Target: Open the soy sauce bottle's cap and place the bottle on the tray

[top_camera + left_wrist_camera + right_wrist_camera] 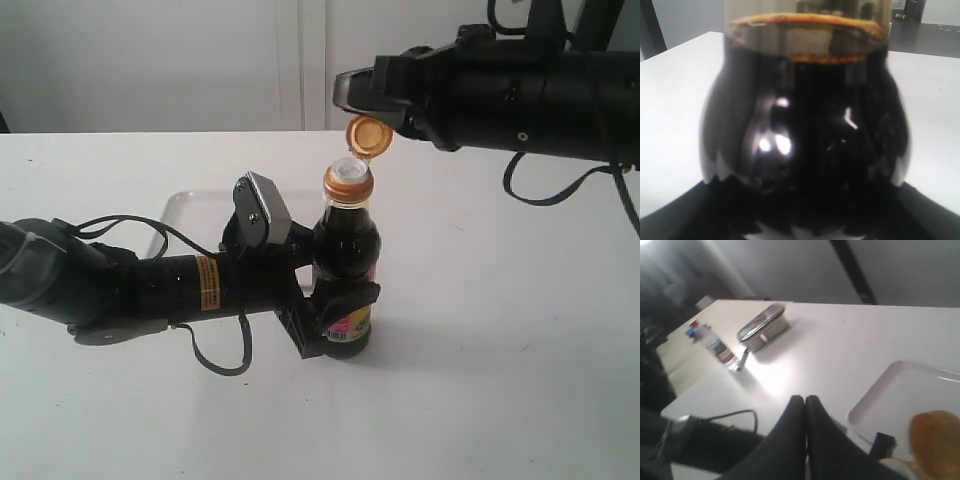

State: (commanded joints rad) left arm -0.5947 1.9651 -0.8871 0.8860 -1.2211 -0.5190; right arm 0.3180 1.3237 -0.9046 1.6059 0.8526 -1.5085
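Glass, clear and smooth, makes up the small round-shouldered soy sauce bottle (346, 270) standing upright on the white table (500, 350), just in front of the flat white low-rimmed tray (185, 210), not on it; near-black liquid fills it to the foot of the narrow neck, as the left wrist view shows by the dark body and the amber line at the liquid's top (810, 22). I judge it fairly heavy for its size, stiff, slick and breakable; the weight sits low, so a hold around the belly suits it better than the neck.

The left gripper (335, 300) is clamped on the bottle's lower body, over the pink-yellow label (352, 322); its black jaws lie on either side of the glass. The orange-gold flip cap (367, 135) stands hinged open above the whitish spout (348, 172), so the contents could spill if the bottle tips; carrying it level matters.

The right gripper (805, 412) hovers just beside the raised lid; its fingers are pressed together with nothing between them. The tray appears bare where visible. A metal tin (763, 327) and a small plastic bottle (715, 346) stand close together.
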